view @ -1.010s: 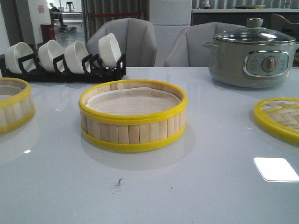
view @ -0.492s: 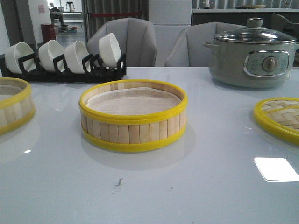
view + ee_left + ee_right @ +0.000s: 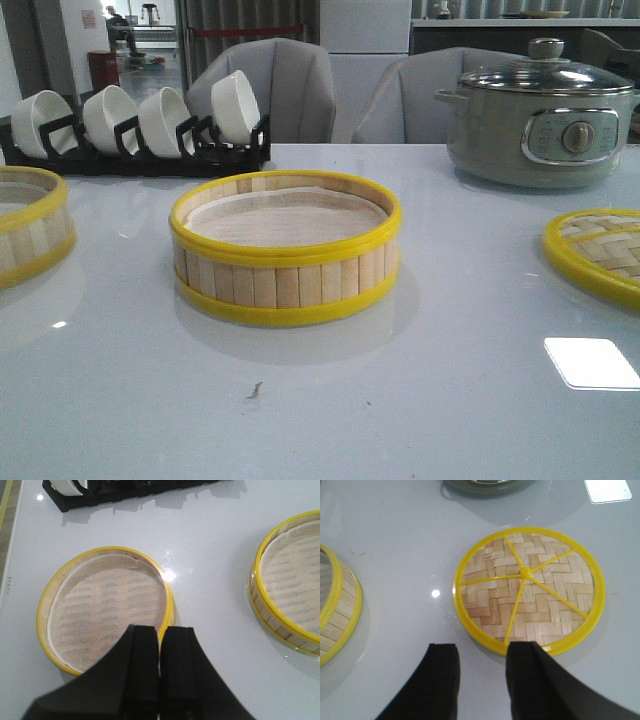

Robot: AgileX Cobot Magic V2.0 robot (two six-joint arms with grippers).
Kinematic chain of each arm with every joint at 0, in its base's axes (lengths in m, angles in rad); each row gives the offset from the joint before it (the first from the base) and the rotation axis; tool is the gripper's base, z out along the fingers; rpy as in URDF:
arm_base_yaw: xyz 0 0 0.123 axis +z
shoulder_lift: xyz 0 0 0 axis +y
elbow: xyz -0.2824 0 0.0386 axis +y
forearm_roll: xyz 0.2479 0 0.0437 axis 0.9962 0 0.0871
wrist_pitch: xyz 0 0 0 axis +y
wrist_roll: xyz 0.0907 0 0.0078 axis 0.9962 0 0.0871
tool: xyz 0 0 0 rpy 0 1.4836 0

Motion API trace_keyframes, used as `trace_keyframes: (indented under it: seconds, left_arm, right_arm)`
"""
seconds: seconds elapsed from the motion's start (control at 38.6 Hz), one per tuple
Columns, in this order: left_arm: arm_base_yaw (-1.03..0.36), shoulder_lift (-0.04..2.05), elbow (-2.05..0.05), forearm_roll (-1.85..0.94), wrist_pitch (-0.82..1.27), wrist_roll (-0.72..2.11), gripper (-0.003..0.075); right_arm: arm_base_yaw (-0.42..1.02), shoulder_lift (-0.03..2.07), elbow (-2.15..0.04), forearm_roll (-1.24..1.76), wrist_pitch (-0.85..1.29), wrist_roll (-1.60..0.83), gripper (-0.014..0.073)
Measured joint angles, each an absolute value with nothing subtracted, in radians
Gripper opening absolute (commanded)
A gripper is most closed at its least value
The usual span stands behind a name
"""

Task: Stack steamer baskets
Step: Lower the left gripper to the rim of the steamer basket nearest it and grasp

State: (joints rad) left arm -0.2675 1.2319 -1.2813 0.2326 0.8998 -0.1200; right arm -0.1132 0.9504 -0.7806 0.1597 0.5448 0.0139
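Both steamer baskets upright, openings up, round, no long axis. Left basket point(image 3: 105, 612) just ahead of left gripper point(image 3: 160, 650), fingers pressed together, empty. Centre basket point(image 3: 285, 245) apart. Right gripper point(image 3: 481, 662) parted, empty, at lid point(image 3: 527, 587). Glossy white table point(image 3: 450, 400); grey chairs point(image 3: 275, 90) behind.

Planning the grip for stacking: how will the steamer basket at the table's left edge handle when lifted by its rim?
The left basket looks stiff: slatted wall, solid yellow rim. Probably light, being shallow and empty. Its base is pale and slatted, with no loose liner.
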Motion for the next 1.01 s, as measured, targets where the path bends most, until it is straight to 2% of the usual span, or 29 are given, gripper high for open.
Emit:
trace_keyframes:
  seconds: [0.13,0.21,0.31,0.41,0.52,1.01]
  left_arm:
    - [-0.267,1.233,-1.281,0.233,0.898,-0.120,0.0089]
    - [-0.267,1.233,-1.281,0.233,0.894,-0.118,0.0117]
    - [-0.267,1.233,-1.281,0.235,0.883,-0.102,0.0239]
    - [-0.267,1.238,-1.281,0.245,0.862,-0.096,0.0403]
    - [-0.267,1.244,-1.281,0.258,0.845,-0.092,0.0503]
    - [-0.265,1.525,-1.281,0.262,0.759,-0.130,0.0512]
  right_arm:
    - [-0.113,0.951,-0.781,0.160,0.545,0.014,0.0360]
    - [-0.113,0.951,-0.783,0.160,0.545,0.014,0.0360]
    - [-0.113,0.951,-0.783,0.160,0.545,0.014,0.0360]
    - [-0.113,0.951,-0.783,0.162,0.545,0.014,0.0360]
    - [-0.113,0.951,-0.783,0.168,0.545,0.014,0.0360]
    - [-0.113,0.951,-0.783,0.182,0.548,0.014,0.0360]
